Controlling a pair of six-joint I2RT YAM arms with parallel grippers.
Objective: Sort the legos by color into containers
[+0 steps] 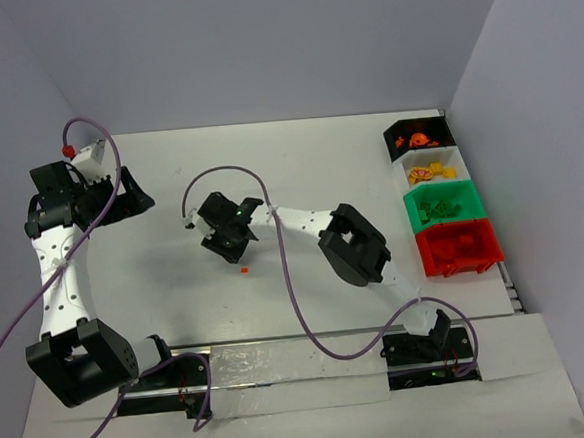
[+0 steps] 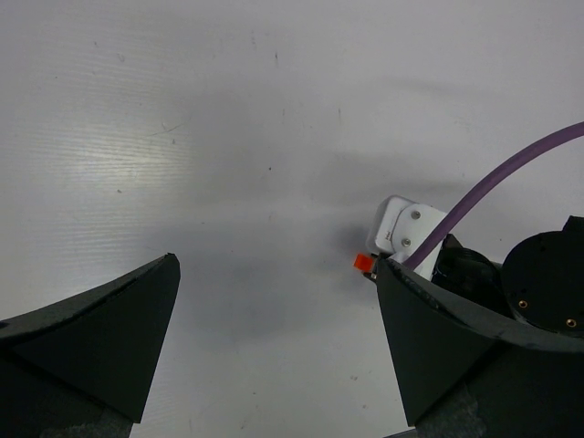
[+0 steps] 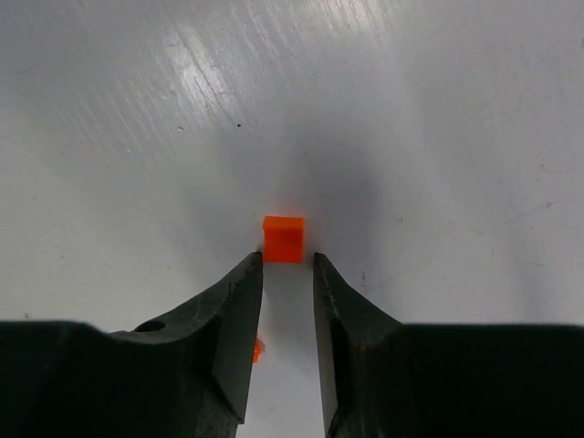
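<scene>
A small orange brick (image 3: pixel 283 239) lies on the white table just beyond my right gripper's tips (image 3: pixel 287 265). The jaws stand a brick's width apart and straddle its near edge, with a thin gap on the right side. A second orange bit (image 3: pixel 257 349) peeks out under the left finger. In the top view the right gripper (image 1: pixel 231 241) is low over the table's middle, with an orange bit (image 1: pixel 244 269) beside it. My left gripper (image 1: pixel 130 198) is open and empty at the far left (image 2: pixel 274 356). The joined containers stand at the far right: black (image 1: pixel 392 134), white (image 1: pixel 459 155), green (image 1: pixel 412 211), red (image 1: pixel 426 255), each holding bricks.
The purple cable (image 1: pixel 286 280) loops over the table from the right arm. In the left wrist view the right arm's white wrist piece (image 2: pixel 406 228) and an orange-red bit (image 2: pixel 364 264) show ahead. Grey walls close the back and right.
</scene>
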